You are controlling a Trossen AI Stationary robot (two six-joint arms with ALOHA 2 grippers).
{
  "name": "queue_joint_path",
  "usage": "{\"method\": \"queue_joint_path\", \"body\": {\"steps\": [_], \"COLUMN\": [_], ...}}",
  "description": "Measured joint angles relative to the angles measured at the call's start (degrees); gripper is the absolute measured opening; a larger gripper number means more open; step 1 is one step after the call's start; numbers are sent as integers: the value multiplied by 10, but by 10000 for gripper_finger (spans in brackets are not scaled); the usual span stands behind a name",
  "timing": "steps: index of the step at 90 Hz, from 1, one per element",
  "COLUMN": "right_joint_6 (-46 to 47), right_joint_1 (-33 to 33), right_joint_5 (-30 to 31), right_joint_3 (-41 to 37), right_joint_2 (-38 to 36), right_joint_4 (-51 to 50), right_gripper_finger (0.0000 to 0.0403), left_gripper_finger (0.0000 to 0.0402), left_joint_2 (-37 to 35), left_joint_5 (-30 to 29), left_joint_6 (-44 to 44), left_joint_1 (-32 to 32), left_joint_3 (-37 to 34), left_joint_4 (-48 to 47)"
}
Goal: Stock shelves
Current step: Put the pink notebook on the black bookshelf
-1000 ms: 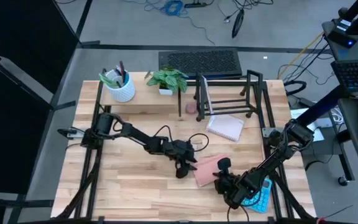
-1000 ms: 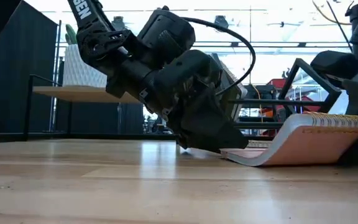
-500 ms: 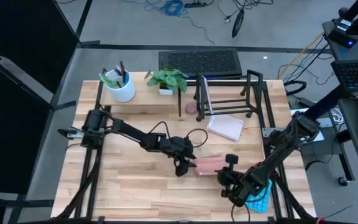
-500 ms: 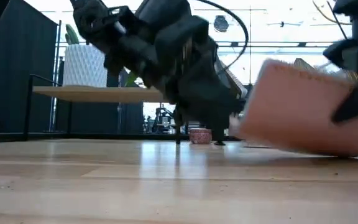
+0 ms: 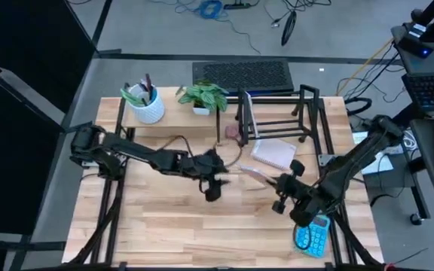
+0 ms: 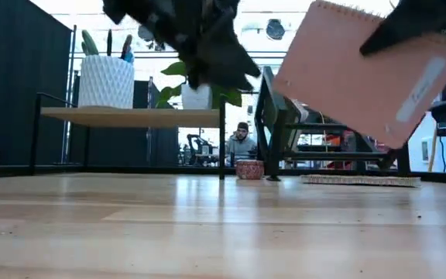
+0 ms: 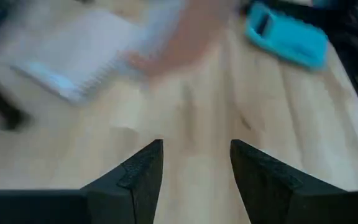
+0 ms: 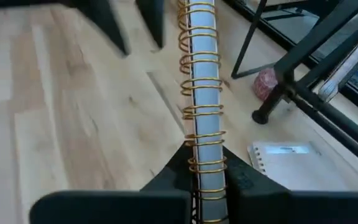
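Just short of the rack [image 5: 277,113], right gripper [image 8: 205,171] pinching the pink notebook [image 6: 374,74] should keep it upright for a divider slot, while the left gripper [image 7: 194,165] hangs spread nearby.

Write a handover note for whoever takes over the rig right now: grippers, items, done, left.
Right gripper is shut on the pink spiral-bound notebook, lifted off the table. Left gripper is open and empty above the table's middle. The black wire rack holds one upright book; the pale-wood riser shelf carries a white pot and a plant. A white spiral notepad and a blue calculator lie on the table, unshelved.
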Motion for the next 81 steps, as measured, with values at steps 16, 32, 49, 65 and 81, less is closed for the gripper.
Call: {"method": "queue_joint_path", "body": {"steps": [16,32,49,65,81], "right_joint_6": [-6,-5,-19,-92,-133], "right_joint_1": [-12,-26,-54,-112,-237], "right_joint_5": [24,56,151,273,216], "right_joint_3": [0,0,0,16,19], "right_joint_2": [-33,-52,-90,-138,-169], "right_joint_4": [-2,-1,2,13,25], "right_gripper_finger": [6,6,5,5,10], "left_gripper_finger": [173,173,173,173,173], "left_joint_2": [-55,-73,-77,-77,-77], "left_joint_5": [-35,-38,-39,-39,-39], "left_joint_6": [0,0,0,-1,-1], "left_joint_1": [-8,-20,-26,-25,-25], "left_joint_3": [0,0,-1,-1,-1], "left_joint_4": [-18,-29,-31,-31,-31]}}
